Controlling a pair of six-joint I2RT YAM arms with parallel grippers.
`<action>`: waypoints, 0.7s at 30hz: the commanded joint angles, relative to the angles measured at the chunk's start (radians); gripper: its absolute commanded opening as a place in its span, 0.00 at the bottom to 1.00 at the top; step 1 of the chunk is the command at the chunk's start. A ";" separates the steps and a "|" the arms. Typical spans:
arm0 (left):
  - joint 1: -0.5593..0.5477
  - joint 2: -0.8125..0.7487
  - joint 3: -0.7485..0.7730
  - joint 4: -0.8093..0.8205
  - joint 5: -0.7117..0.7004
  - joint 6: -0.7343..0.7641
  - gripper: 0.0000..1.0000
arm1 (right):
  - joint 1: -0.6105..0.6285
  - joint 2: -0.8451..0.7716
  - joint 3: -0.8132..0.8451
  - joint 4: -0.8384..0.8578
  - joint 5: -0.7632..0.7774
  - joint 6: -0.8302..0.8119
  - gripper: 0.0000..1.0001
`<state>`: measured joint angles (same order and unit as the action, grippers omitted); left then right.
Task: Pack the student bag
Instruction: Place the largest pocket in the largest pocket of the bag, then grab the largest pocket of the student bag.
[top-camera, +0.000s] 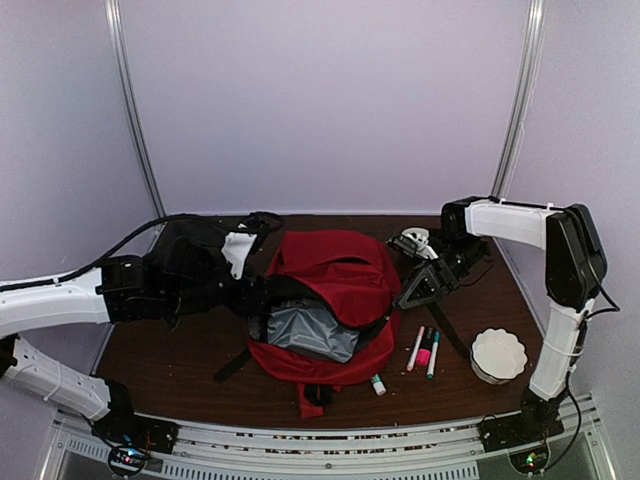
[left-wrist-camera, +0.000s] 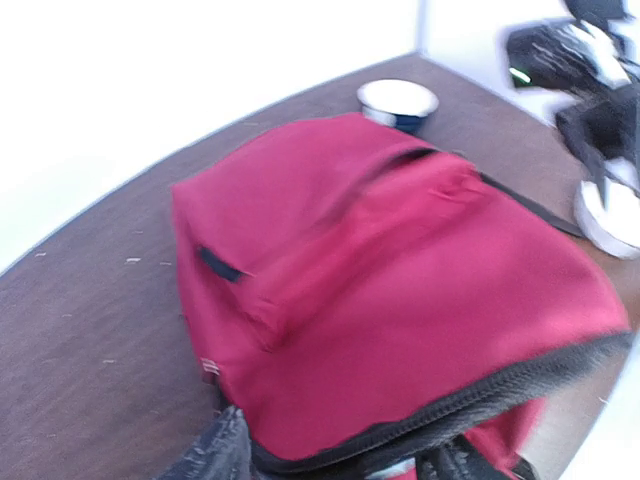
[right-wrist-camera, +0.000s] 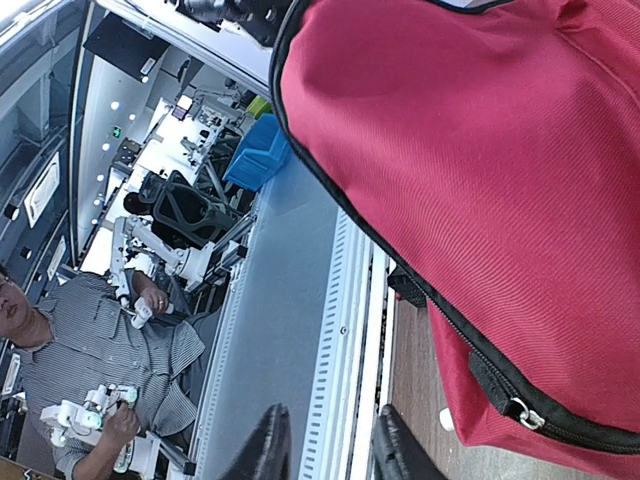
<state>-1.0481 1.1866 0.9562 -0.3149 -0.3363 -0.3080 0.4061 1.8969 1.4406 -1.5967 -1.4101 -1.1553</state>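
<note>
— Where's the backpack (top-camera: 330, 290)?
— In the middle of the table (top-camera: 180, 370), lying flat: red fabric, unzipped, grey lining showing, black straps.
— And the arms?
— The left gripper (left-wrist-camera: 335, 450) is spread at its open rim; the right gripper (right-wrist-camera: 330, 415) is slightly parted and holds nothing.

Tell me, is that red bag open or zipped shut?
Open. Seen from above, the bag gapes at its mouth, and its grey lining shows inside.

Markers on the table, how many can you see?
3, side by side right of the student bag: white marker, pink marker, teal marker. Others may be hidden inside.
</note>
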 joint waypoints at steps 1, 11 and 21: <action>-0.085 -0.035 -0.065 0.081 0.156 0.011 0.54 | -0.022 -0.073 0.105 0.066 0.053 0.135 0.33; -0.218 0.110 -0.081 0.109 0.353 0.091 0.49 | -0.020 -0.445 -0.055 0.858 0.493 0.795 0.40; -0.240 0.233 0.053 0.220 0.300 0.140 0.61 | 0.024 -0.477 -0.174 0.583 0.608 0.213 0.51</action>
<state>-1.2896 1.3769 0.9379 -0.2363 -0.0212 -0.2043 0.4080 1.3853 1.3277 -0.9497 -0.9089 -0.7650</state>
